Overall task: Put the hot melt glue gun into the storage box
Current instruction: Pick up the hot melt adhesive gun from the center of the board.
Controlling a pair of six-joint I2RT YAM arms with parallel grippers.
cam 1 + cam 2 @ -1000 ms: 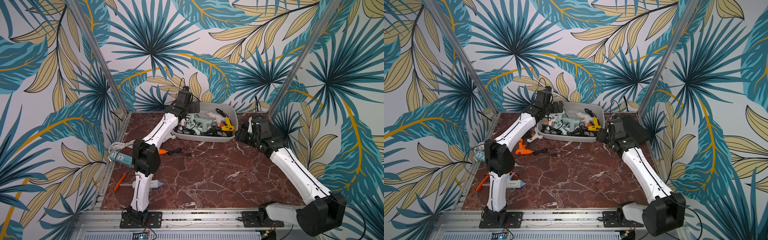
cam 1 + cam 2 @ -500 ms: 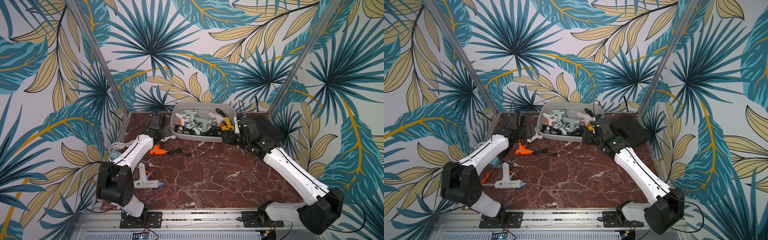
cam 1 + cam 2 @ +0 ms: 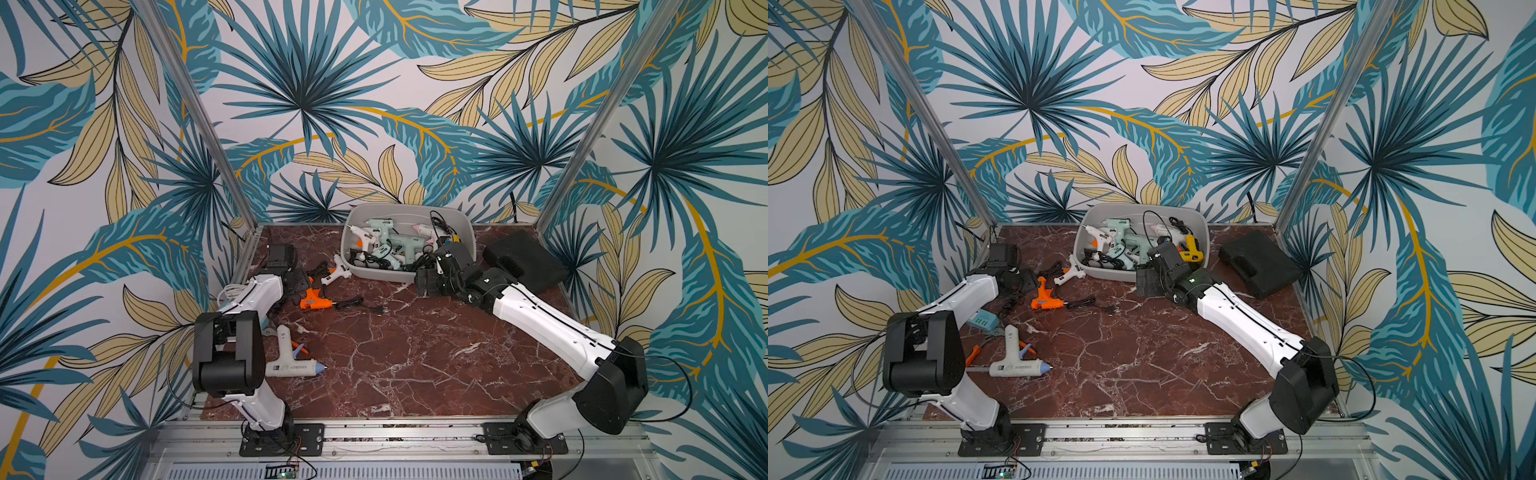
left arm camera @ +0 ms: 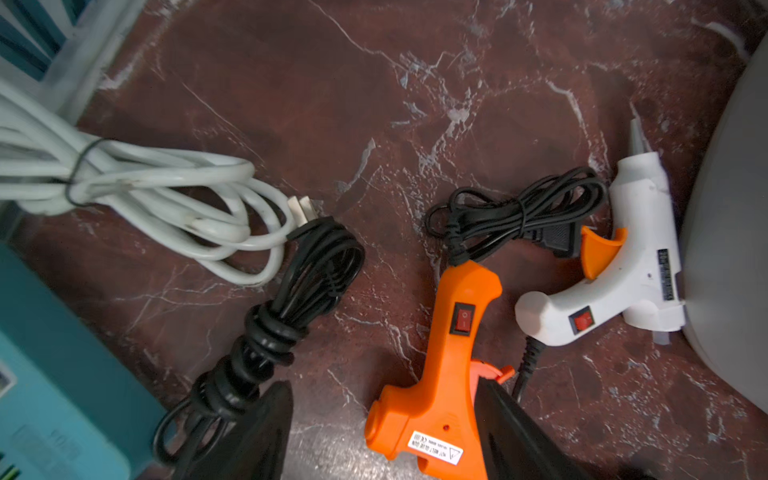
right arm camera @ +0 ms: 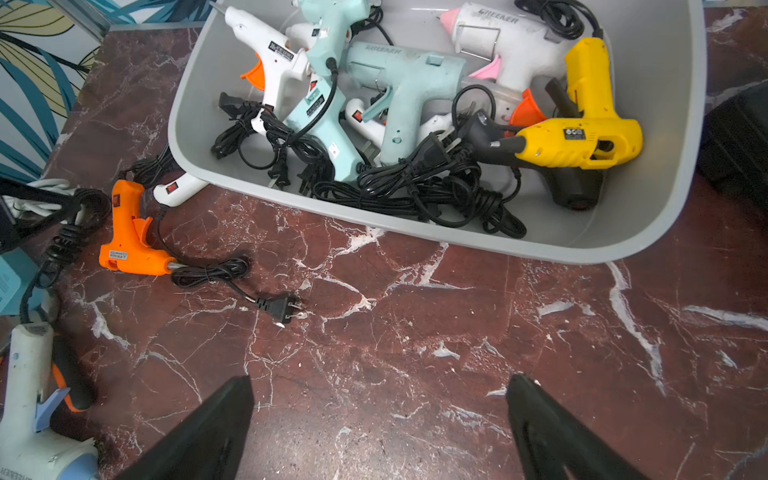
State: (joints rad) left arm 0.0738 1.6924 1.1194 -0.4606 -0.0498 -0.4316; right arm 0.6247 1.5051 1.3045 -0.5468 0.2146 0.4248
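Toward 10 o'clock on the marble table, the orange glue gun is seen lying flat. It is outside the storage box, which sits at 12 o'clock. The left gripper is held low over the gun with its jaws apart; the body lies between them, not clamped. The right gripper is spread wide and empty over bare marble.

A wound black cord lies just beside one left finger and could be pinched along with the gun. The gun's own bundled cord rests against the white glue gun, so that gun could be tugged on lifting.

A loose plug beyond the nozzle is shown most clearly by the right wrist view. How the jaws sit is shown only by the left wrist view and is hidden in both top views.
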